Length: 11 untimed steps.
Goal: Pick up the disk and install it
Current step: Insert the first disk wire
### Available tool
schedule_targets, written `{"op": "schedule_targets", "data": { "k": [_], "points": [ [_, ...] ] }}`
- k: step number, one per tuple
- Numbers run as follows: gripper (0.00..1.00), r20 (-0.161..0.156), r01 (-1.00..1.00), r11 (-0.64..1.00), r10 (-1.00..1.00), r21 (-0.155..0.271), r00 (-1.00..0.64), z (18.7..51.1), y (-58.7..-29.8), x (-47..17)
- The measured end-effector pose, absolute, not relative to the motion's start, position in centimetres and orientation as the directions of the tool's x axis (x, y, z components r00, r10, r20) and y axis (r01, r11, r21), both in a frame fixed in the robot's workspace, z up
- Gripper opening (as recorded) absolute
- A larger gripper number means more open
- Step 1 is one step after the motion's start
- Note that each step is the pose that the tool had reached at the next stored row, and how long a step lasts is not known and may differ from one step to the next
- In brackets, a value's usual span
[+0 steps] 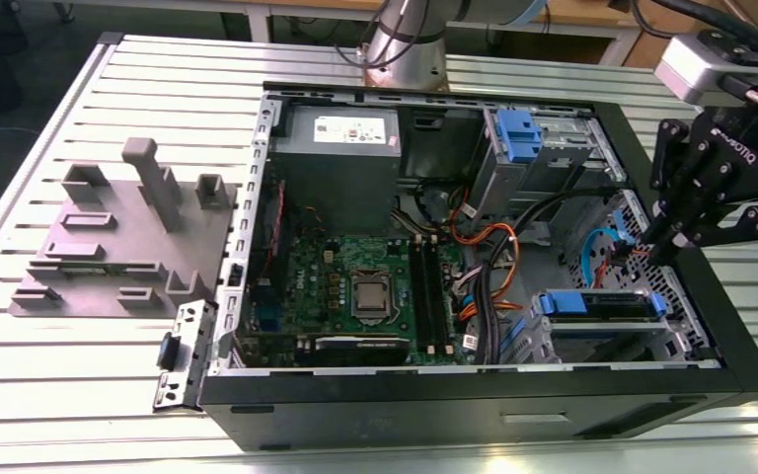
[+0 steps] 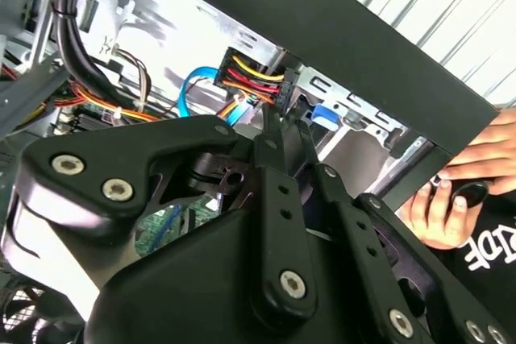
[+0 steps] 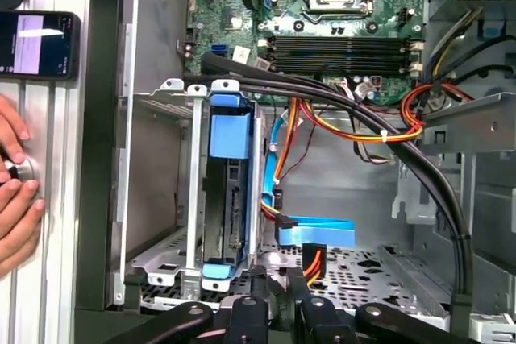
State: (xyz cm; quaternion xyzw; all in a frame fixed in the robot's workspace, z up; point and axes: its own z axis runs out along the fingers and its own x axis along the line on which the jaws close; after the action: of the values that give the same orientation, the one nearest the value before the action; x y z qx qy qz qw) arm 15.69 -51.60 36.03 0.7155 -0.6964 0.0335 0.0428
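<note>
The disk [image 1: 599, 304], a drive in a blue carrier, sits inside the metal drive cage [image 1: 689, 326] at the near corner of the open computer case on the exterior view's right. In the first wrist view the disk [image 3: 228, 191] stands edge-on between the cage rails, its blue handle end toward the motherboard. My gripper [image 1: 675, 242] hovers just above the case's side wall, a little away from the disk, and holds nothing. Its black fingers [image 3: 258, 279] are drawn together. In the second wrist view the gripper [image 2: 278, 126] points at a cable plug inside the case.
A person's hand [image 3: 16, 199] rests on the table beside a phone [image 3: 40, 42], close outside the case wall. Cable bundles [image 1: 511, 247] cross the case. A grey power supply [image 1: 340, 133] and a second blue carrier [image 1: 517, 133] sit at the back. A grey fixture [image 1: 122, 237] stands on the exterior view's left.
</note>
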Motion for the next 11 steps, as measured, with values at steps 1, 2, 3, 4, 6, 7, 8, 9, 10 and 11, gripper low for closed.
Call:
{"op": "schedule_targets", "data": {
  "k": [1,2,3,4,6,7,8,9,10,11],
  "points": [
    [0.24,0.110,-0.999,-0.032,-0.993,0.015,0.033,35.99,-51.59,15.69],
    [0.24,0.111,-0.999,-0.040,-0.993,0.015,0.041,35.96,-51.59,15.70],
    [0.24,0.112,-0.999,-0.046,-0.993,0.015,0.048,35.94,-51.59,15.70],
    [0.24,0.113,-0.999,-0.051,-0.992,0.015,0.052,35.92,-51.58,15.70],
    [0.24,0.115,-0.998,-0.054,-0.992,0.015,0.056,35.88,-51.48,15.69],
    [0.24,0.117,-0.998,-0.054,-0.992,0.015,0.056,35.85,-51.40,15.70],
    [0.24,0.120,-0.998,-0.054,-0.991,0.015,0.056,35.83,-51.31,15.71],
    [0.24,0.124,-0.998,-0.054,-0.991,0.015,0.056,35.80,-51.22,15.73],
    [0.24,0.129,-0.998,-0.054,-0.990,0.016,0.056,35.78,-51.16,15.73],
    [0.24,0.135,-0.998,-0.054,-0.989,0.016,0.056,35.76,-51.09,15.74]
  ]
}}
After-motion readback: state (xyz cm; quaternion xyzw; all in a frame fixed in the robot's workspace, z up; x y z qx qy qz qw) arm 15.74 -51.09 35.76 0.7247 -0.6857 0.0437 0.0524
